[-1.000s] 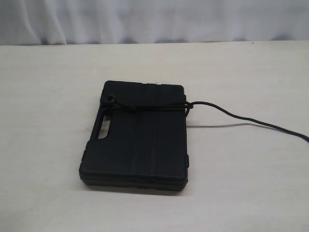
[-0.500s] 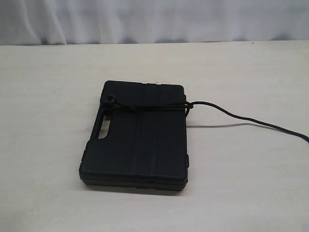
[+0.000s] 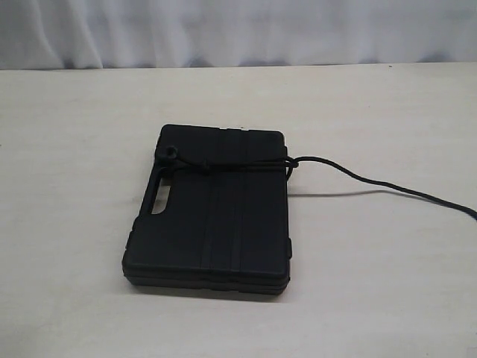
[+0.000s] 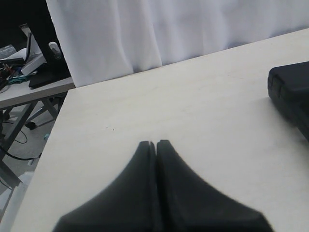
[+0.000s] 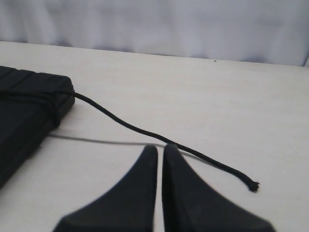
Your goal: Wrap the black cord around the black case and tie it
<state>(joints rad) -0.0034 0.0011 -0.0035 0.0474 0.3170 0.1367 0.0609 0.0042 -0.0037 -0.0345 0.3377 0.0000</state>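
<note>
Lying flat at the centre of the bench (image 3: 74, 149) in the exterior view, the case (image 3: 212, 216) has its handle slot (image 3: 160, 200) on the 9 o'clock edge. The cord (image 3: 358, 177) crosses the case's face near its 12 o'clock end, with a small loop (image 3: 170, 154) at the 10 o'clock corner and bunched turns at the 2 o'clock corner. From that corner the free length runs over the bench toward 3 o'clock and meets the frame edge there. In its wrist view the left end effector (image 4: 155, 143) has its jaws pressed together and empty over bare bench, with a corner of the case well apart from it. The right end effector (image 5: 159, 147) is likewise closed and holds nothing. The cord passes just beyond its tips, and the frayed end (image 5: 253, 185) lies loose on the bench near them. A white curtain (image 3: 223, 30) hangs behind the bench at 12 o'clock.
</note>
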